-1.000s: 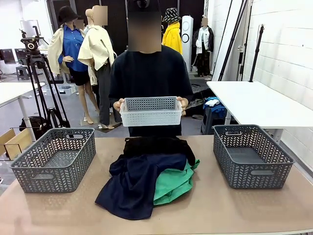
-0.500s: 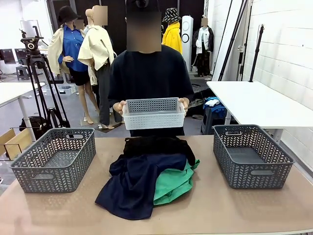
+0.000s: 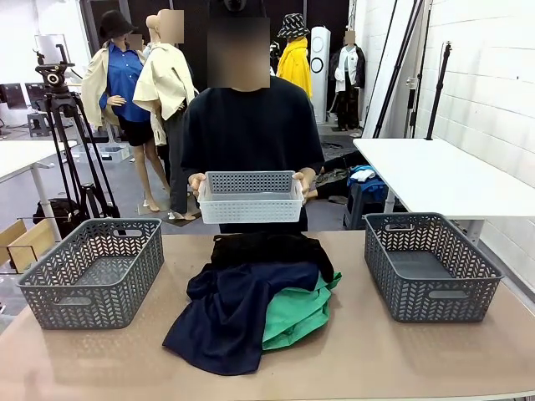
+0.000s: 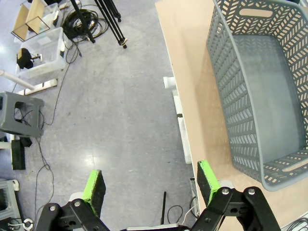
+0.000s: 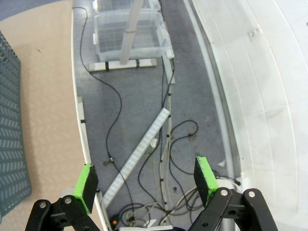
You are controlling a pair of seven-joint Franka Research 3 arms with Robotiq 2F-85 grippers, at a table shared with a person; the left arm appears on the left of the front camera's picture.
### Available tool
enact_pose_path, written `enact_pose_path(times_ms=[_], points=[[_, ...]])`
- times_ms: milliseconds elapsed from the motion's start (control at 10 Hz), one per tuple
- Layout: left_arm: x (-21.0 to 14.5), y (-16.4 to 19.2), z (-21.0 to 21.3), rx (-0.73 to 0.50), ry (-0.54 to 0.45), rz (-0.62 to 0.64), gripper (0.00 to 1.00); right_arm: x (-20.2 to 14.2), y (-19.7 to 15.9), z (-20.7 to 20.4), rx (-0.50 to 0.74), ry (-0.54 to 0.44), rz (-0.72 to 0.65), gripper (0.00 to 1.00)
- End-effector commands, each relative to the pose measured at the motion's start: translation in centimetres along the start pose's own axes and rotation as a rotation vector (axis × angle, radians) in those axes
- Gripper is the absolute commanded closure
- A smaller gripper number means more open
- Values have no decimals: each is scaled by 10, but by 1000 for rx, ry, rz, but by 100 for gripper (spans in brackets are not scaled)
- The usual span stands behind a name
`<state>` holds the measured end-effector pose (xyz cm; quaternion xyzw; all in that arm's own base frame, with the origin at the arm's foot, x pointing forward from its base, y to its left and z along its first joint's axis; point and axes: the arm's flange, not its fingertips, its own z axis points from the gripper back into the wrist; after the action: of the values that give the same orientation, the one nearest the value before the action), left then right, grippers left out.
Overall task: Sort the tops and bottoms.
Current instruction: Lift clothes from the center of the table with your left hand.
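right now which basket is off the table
The white basket, held by the person; the left grey basket and right grey basket sit on the table.

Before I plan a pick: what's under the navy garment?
A green garment sticks out from under the navy garment, on the right; a black garment lies behind. Anything deeper is covered.

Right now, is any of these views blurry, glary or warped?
Front view: sharp, evenly lit, soft shadow under the clothes pile. Left wrist view: wide-angle bend in the table edge, a glare patch on the floor. Right wrist view: crisp, but the white wall curves.
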<state>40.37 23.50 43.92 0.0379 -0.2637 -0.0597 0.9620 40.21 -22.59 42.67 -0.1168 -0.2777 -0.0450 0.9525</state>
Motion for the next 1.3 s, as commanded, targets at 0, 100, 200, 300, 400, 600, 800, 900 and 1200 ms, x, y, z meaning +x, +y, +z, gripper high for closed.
enact_pose_path(times_ms=[0, 100, 200, 300, 400, 600, 800, 900, 1200], points=[[-2, 2, 0, 2, 1, 4, 0, 1, -2, -1, -3, 6, 3, 0], [-2, 2, 0, 2, 1, 4, 0, 1, -2, -1, -3, 6, 3, 0], [-2, 2, 0, 2, 1, 4, 0, 1, -2, -1, -3, 6, 3, 0], [-2, 2, 0, 2, 1, 4, 0, 1, -2, -1, -3, 6, 3, 0], [-2, 2, 0, 2, 1, 4, 0, 1, -2, -1, -3, 6, 3, 0], [-2, 2, 0, 2, 1, 4, 0, 1, -2, -1, -3, 6, 3, 0], [-2, 2, 0, 2, 1, 4, 0, 1, -2, -1, -3, 6, 3, 0], [-2, 2, 0, 2, 1, 4, 0, 1, -2, -1, -3, 6, 3, 0], [-2, 2, 0, 2, 1, 4, 0, 1, -2, -1, -3, 6, 3, 0]])
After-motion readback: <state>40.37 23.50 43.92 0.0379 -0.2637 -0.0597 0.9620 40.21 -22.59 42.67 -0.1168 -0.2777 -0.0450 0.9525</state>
